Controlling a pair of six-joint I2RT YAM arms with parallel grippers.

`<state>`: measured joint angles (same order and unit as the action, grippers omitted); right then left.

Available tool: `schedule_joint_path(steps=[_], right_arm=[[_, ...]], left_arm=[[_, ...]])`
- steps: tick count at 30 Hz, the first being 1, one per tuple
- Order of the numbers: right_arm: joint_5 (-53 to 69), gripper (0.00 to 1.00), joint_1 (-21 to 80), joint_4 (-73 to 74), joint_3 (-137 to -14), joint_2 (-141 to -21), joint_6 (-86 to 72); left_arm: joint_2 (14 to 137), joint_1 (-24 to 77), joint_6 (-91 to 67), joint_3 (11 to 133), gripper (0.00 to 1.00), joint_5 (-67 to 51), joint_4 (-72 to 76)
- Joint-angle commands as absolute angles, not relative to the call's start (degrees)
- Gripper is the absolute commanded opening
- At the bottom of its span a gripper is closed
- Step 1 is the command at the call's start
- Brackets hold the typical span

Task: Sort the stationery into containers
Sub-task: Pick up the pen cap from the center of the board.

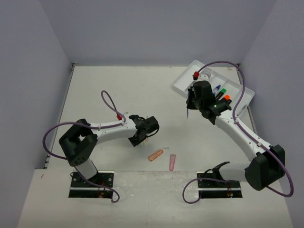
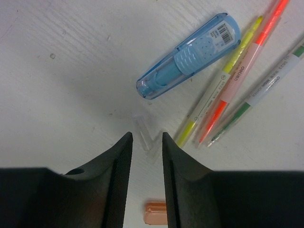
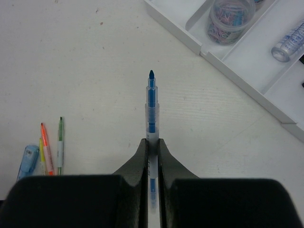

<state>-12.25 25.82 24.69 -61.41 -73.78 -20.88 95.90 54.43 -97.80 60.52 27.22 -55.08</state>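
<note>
Sticking forward out of the right claw (image 3: 151, 140), whose jaws are clamped on its barrel, the blue pen (image 3: 151, 102) hangs over bare counter (image 3: 95, 61), its tip short of the near wall of the white tray (image 3: 190, 40). Open counter spreads to its left. The left claw (image 2: 145, 135) stands with its jaws apart around a small clear cap (image 2: 144, 133). A blue capsule (image 2: 190, 54) and three thin pens (image 2: 232, 80) lie just beyond, and an orange capsule (image 2: 154, 213) lies under the claw.
</note>
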Motion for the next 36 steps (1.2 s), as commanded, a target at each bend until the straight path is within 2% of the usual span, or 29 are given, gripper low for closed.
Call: schedule_joint_path(steps=[1,11,13,22,26,29,34,36], right_arm=[[-11.86,0.00,25.75,22.06,-61.00,-73.56,-19.95],[-11.16,0.00,25.75,21.71,-60.85,-73.59,-19.80],[-11.15,0.00,25.75,21.71,-60.90,-73.73,-19.78],[-10.90,0.00,25.75,21.44,-60.56,-73.30,-19.69],[-10.99,0.00,25.75,21.22,-60.59,-73.15,-19.74],[-10.35,0.00,25.75,20.48,-60.03,-72.68,-19.60],[-3.41,0.00,25.75,18.39,-58.86,-70.41,-19.37],[8.75,0.00,25.75,14.91,-57.30,-67.81,-18.81]], left_arm=[[96.68,54.14,-97.38,59.58,0.33,26.80,-53.60],[98.00,54.08,-96.62,58.66,0.30,26.34,-51.88],[97.82,54.13,-96.85,58.14,0.26,26.26,-51.74],[97.82,53.88,-96.86,55.55,0.19,25.14,-50.10],[96.28,53.79,-97.05,54.19,0.03,24.84,-50.49],[93.12,53.79,-97.63,53.79,0.00,25.95,-53.01],[82.86,53.96,-92.15,56.90,0.00,34.41,-56.58],[78.38,53.22,-78.91,58.91,0.00,39.91,-51.57]])
